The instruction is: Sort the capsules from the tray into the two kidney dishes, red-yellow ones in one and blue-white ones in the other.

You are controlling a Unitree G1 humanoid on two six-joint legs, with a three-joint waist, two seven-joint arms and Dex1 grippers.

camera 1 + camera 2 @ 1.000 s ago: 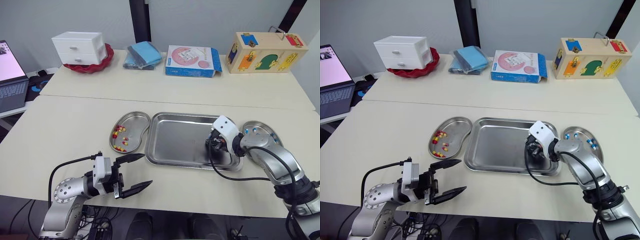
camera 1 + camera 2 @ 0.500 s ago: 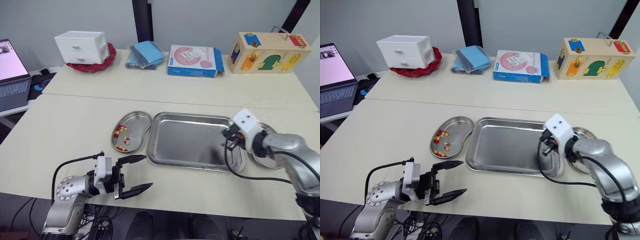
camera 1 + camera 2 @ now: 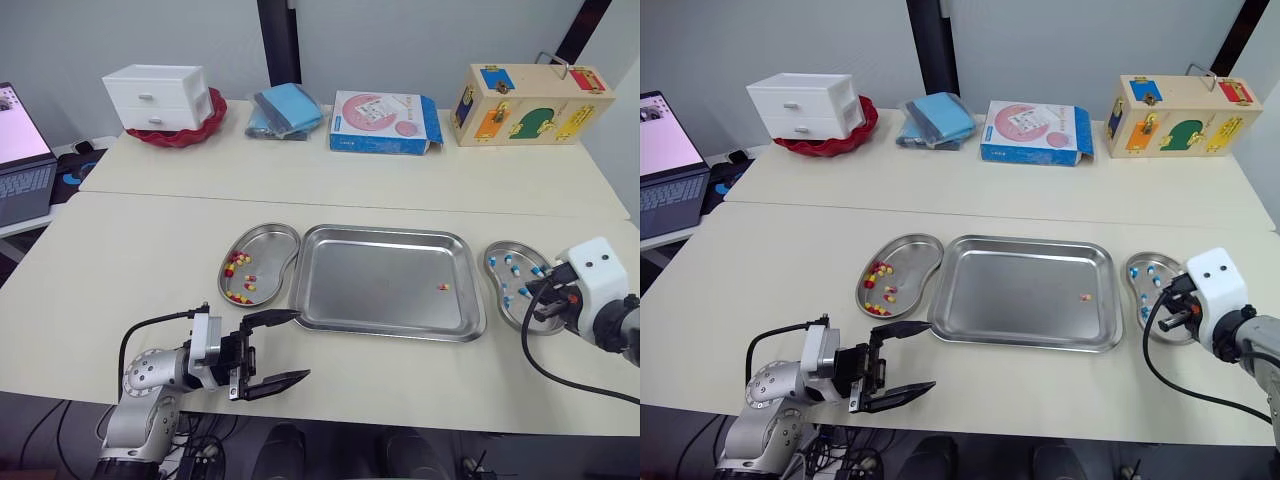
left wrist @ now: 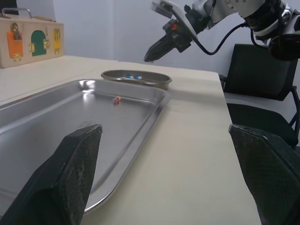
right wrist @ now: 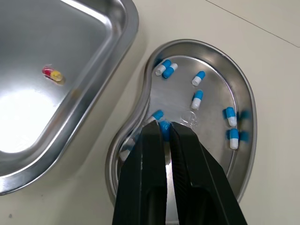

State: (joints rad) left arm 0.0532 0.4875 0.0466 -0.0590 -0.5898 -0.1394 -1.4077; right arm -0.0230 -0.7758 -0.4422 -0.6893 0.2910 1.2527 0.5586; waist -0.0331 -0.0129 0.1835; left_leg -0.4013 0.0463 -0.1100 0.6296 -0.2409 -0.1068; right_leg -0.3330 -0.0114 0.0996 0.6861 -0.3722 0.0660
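The steel tray [image 3: 370, 285] lies mid-table and holds one red-yellow capsule [image 3: 442, 287] near its right side. The left kidney dish [image 3: 272, 232] holds several red-yellow capsules [image 3: 238, 264]. Several blue-white capsules [image 5: 197, 99] lie in the right kidney dish [image 3: 500, 247]. My right gripper [image 5: 164, 126] hangs over this dish, nearly shut and empty. My left gripper [image 3: 272, 350] stands open and empty by the table's front edge, just in front of the tray's front left corner.
On the far table stand white drawers in a red bowl [image 3: 165, 100], a blue cloth bundle [image 3: 287, 108], a flat carton [image 3: 385, 122] and a wooden lock box [image 3: 530, 103]. A laptop [image 3: 18, 150] sits at the far left.
My right gripper has moved right, from the tray's right side to above the right kidney dish. One red-yellow capsule now shows in the tray. The left gripper has stayed put.
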